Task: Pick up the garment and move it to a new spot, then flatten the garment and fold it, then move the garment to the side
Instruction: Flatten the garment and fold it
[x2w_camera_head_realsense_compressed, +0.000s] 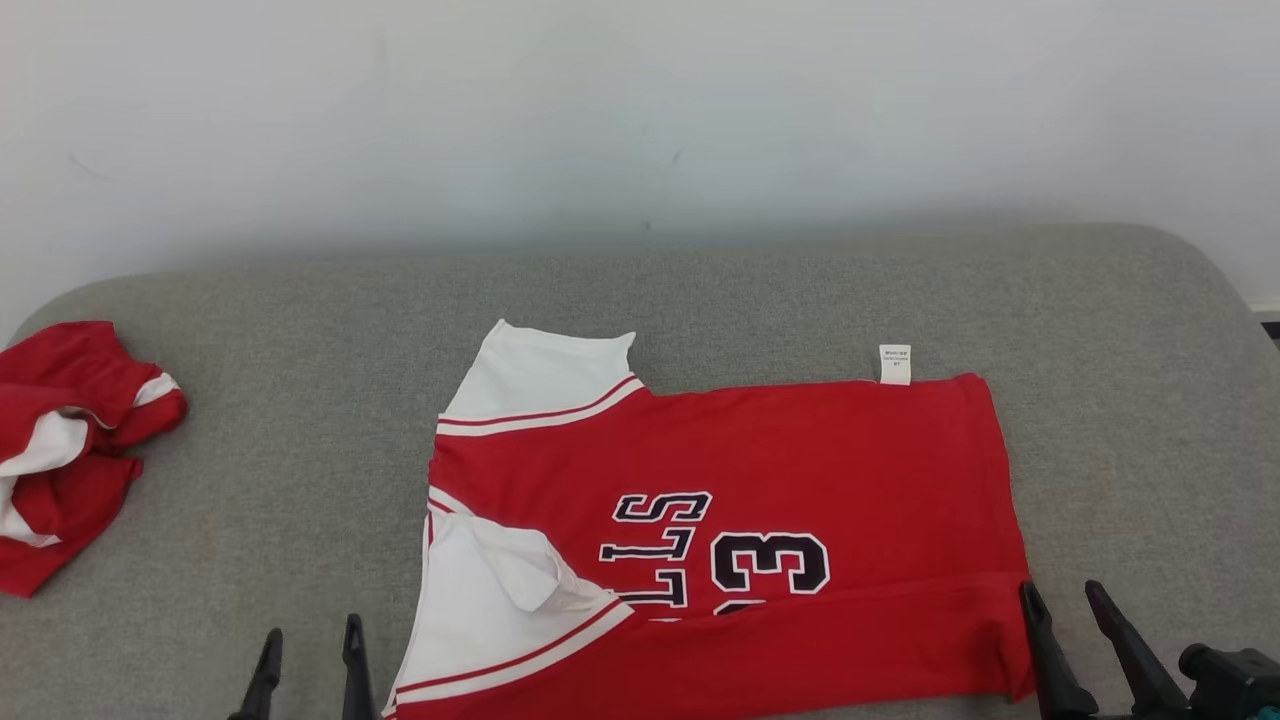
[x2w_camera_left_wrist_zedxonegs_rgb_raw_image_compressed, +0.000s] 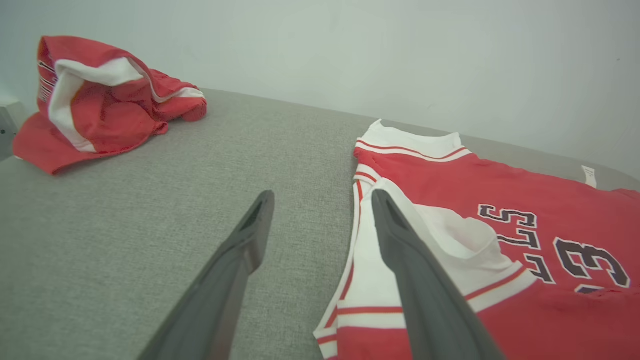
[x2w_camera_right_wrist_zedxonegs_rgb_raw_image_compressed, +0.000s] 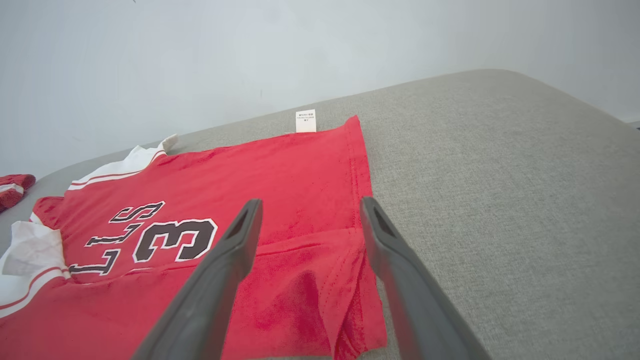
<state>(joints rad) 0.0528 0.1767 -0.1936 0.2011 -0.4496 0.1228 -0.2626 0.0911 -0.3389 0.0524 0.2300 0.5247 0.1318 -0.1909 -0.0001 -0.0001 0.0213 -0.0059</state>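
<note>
Hovering open-fingered at both near ends of a spread red jersey (x2w_camera_head_realsense_compressed: 760, 480)

Lies sideways across the near middle of the grey padded surface (x2w_camera_head_realsense_compressed: 300, 400), neck end toward the left edge, hem toward the right edge. Spread mostly flat, with its near strip folded up over itself and covering the lower part of the dark lettering and numeral. Shows one white sleeve (x2w_camera_head_realsense_compressed: 540, 375) lying smooth toward the far edge and a second white sleeve (x2w_camera_head_realsense_compressed: 490, 600), rumpled, toward the near edge. Carries a small white label (x2w_camera_head_realsense_compressed: 895, 364) at the far side of the hem end, resting on the grey cloth.

Left gripper (x2w_camera_head_realsense_compressed: 312, 630) low at the near edge, just left of the rumpled sleeve, fingers apart with bare grey surface between them. Not touching the sleeve, though one finger overlaps it in the left wrist view.

Right gripper (x2w_camera_head_realsense_compressed: 1060, 588) at the jersey's near hem corner, fingers likewise apart and clamped on nothing: one above the red cloth, the other above bare grey surface, the hem edge between them.

Crumpled red and white garment (x2w_camera_head_realsense_compressed: 70, 440) heaped at the left edge, well apart from the jersey
</note>
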